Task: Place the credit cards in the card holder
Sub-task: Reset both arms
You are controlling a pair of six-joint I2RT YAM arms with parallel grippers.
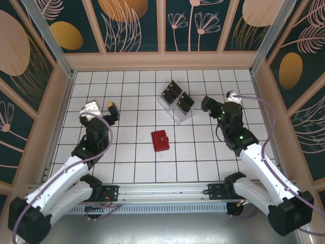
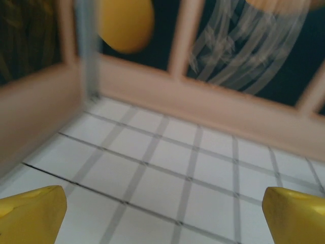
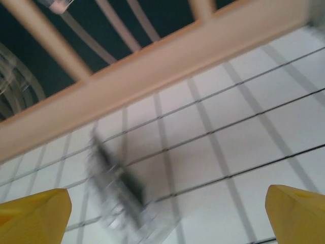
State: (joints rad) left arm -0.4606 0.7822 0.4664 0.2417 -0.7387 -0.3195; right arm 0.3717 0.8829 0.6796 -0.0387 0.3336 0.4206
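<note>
- Yellow fingers [image 2: 30,216] of the left gripper [image 2: 162,213] are standing wide apart, gripping nothing, left of the card holder [image 1: 160,141].
- Right of and beyond the card holder, the right gripper [image 3: 162,213] is hanging fully spread and empty.
- Between both arms, the card holder is lying flat on the tiled table [image 1: 127,168].
- Just behind the card holder, the credit cards [image 1: 176,96] are sitting in a clear rack [image 1: 179,118].
</note>
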